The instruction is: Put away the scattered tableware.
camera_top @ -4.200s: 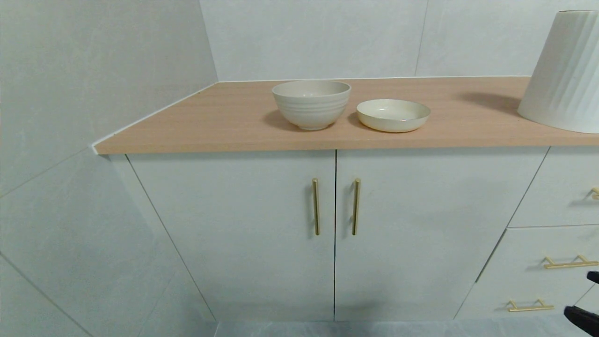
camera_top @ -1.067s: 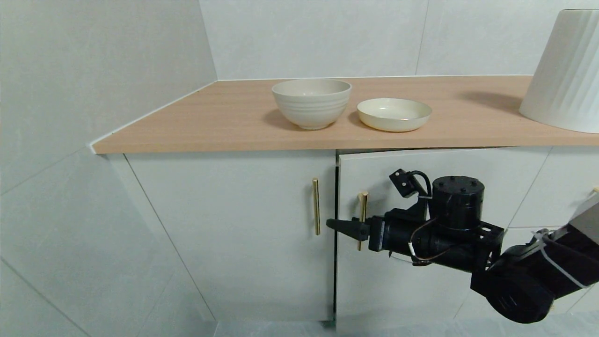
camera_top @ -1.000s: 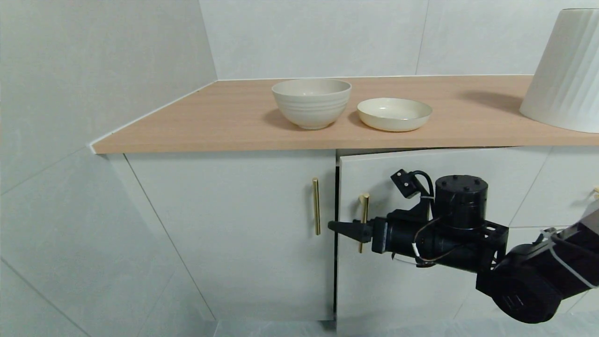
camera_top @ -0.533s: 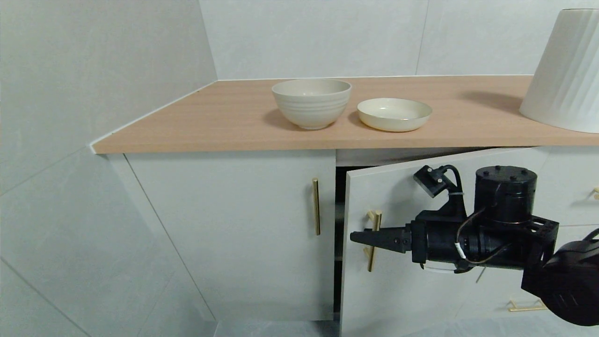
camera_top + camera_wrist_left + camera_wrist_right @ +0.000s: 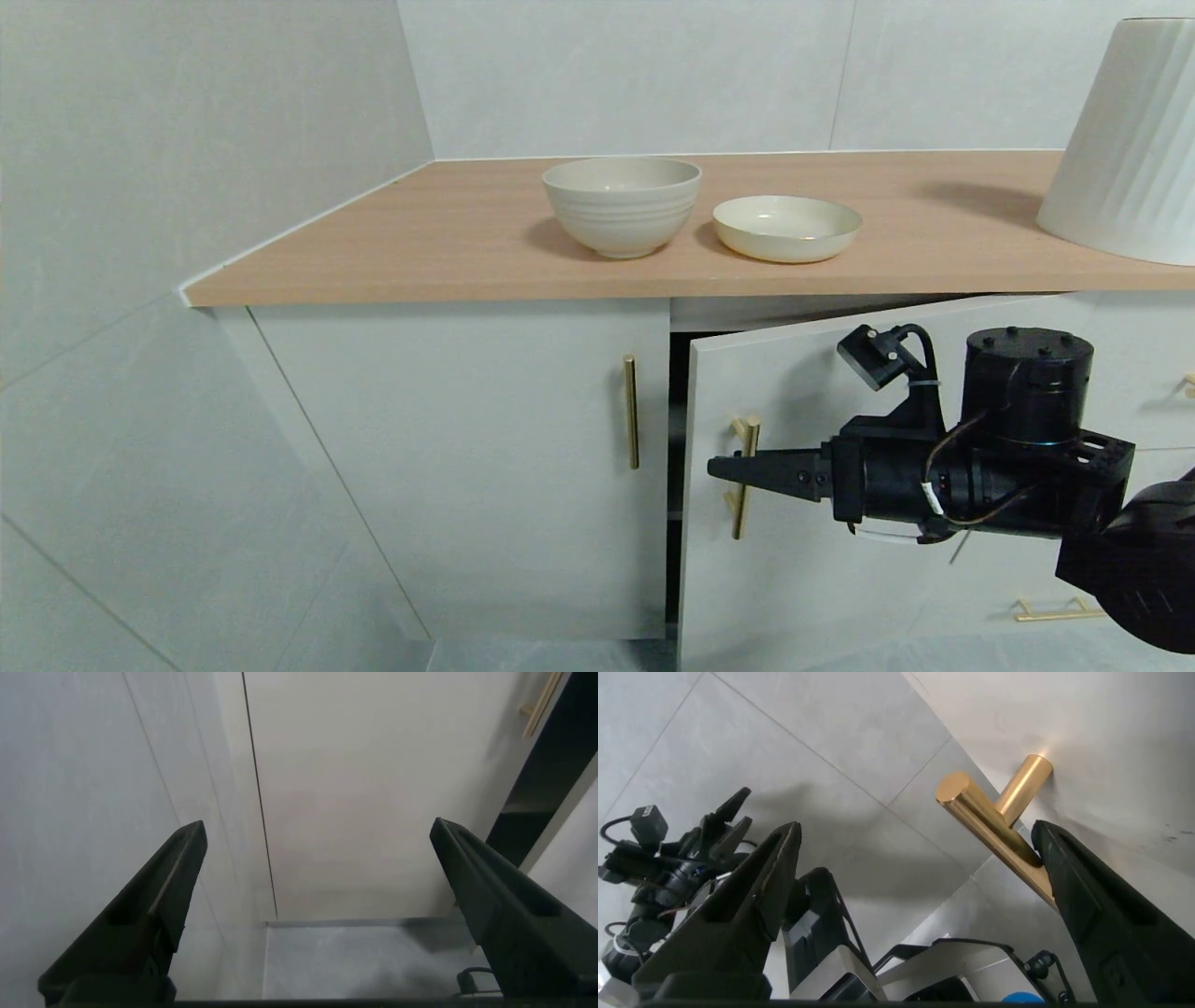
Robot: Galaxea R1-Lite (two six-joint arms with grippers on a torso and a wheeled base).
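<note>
The bowl (image 5: 621, 205) is sitting upright on the worktop (image 5: 420, 252) in the upper middle of the frame. The shallow dish (image 5: 786, 227) is sitting just beside it on the right, with a small gap between the two. Both are standing near the front edge of the worktop. A white ribbed shade (image 5: 1130, 140) is standing at the upper right corner, well apart from the dishes.

Under the worktop, the left cabinet door (image 5: 467, 467) is lying shut, with its gold handle (image 5: 631, 411) near the middle of the frame. The right cabinet door (image 5: 803, 579) is standing partly open, and a dark gap is showing between the two doors. The right tool (image 5: 724, 467) is reaching in from the lower right of the frame, and its tip is resting at the gold bar handle (image 5: 744, 476) of the open door. In the right wrist view its fingers (image 5: 775, 905) are standing spread, and the bar is passing between them, close against one finger; they are not pinching it.

The left tool (image 5: 318, 833) is outside the head view, facing the shut left door, above the grey floor (image 5: 355, 961). Its fingers are also spread wide apart and are holding nothing
</note>
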